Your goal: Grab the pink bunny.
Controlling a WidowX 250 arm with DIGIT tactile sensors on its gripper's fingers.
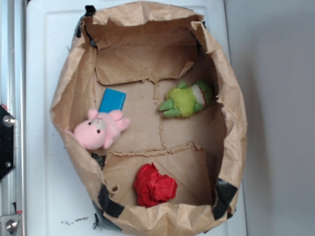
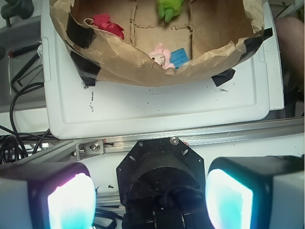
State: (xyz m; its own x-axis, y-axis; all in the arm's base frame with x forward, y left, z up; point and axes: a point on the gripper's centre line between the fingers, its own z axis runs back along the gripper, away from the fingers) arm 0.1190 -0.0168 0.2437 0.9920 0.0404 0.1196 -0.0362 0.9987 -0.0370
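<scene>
You've got the pink bunny (image 1: 101, 130) lying on the floor of the brown paper bin (image 1: 69, 83), hard against its left wall in the exterior view, head toward the lower left. A blue block (image 1: 112, 100) sits just above it, touching or nearly touching near the ears. A green plush (image 1: 187, 100) lies on the right side of the floor, well apart from the bunny. A red cloth ball (image 1: 154, 185) rests on the lower flap, near the front wall. The bin stands on a white tray (image 1: 39, 59).

The exterior view shows no gripper at all, only a bit of black bracket at the left edge. The wrist view is where you see the gripper (image 2: 150, 200): its two pads (image 2: 71, 202) fill the bottom corners, spread wide w/ nothing between them but the black mount behind. It's well back from the bin, over a metal rail (image 2: 214, 136) at the tray's edge.

In the wrist view the bunny (image 2: 161, 56) is only partly seen, peeking over the bin's near wall, w/ the blue block (image 2: 179, 58) right beside it. Red ball (image 2: 107, 24) to the left and green plush (image 2: 169, 8) at the top are farther in. That view also picks up black cables (image 2: 19, 95) left of the tray, which the exterior view doesn't show.
</scene>
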